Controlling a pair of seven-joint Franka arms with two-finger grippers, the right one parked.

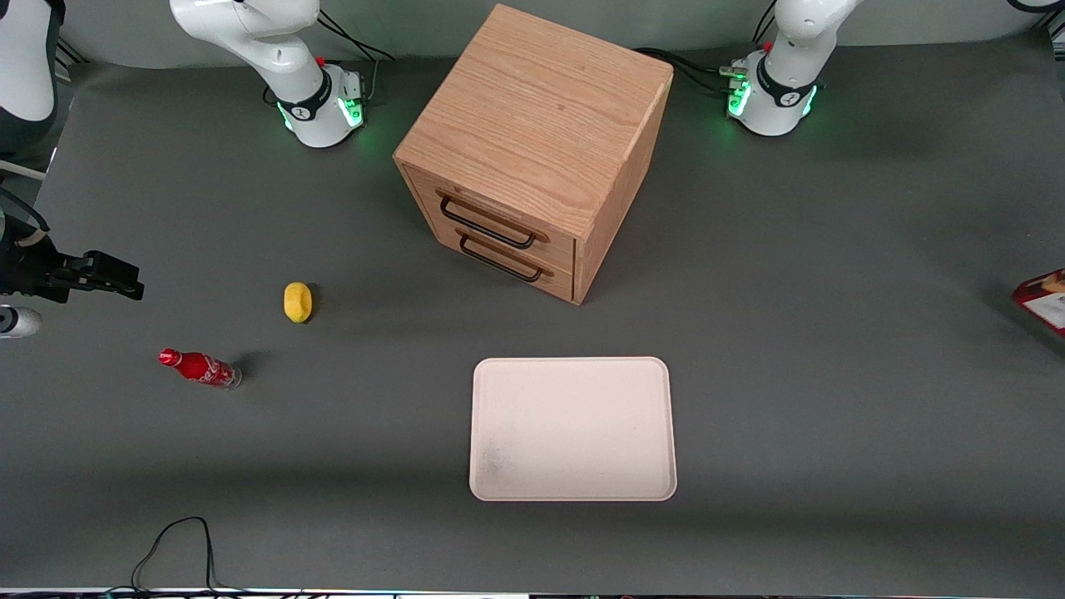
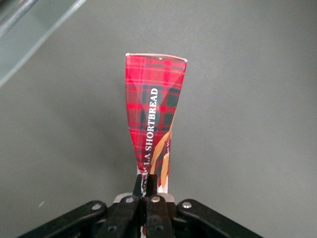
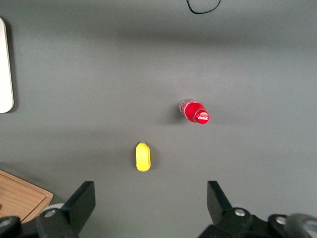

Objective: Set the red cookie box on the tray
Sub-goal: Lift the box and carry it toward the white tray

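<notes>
The red cookie box (image 2: pixel 153 109) is a tartan-red carton with white "SHORTBREAD" lettering. My left gripper (image 2: pixel 151 183) is shut on its narrow edge and holds it edge-on over the grey table. In the front view only a corner of the box (image 1: pixel 1044 299) shows, at the working arm's end of the table; the gripper itself is out of that view. The cream-white tray (image 1: pixel 572 428) lies flat near the front camera, nearer to it than the cabinet, well apart from the box. Its rim also shows in the right wrist view (image 3: pixel 4 64).
A wooden two-drawer cabinet (image 1: pixel 537 150) stands mid-table, farther from the camera than the tray. A yellow object (image 1: pixel 298 301) and a small red soda bottle (image 1: pixel 200 368) lie toward the parked arm's end. A black cable (image 1: pixel 175 549) loops at the table's near edge.
</notes>
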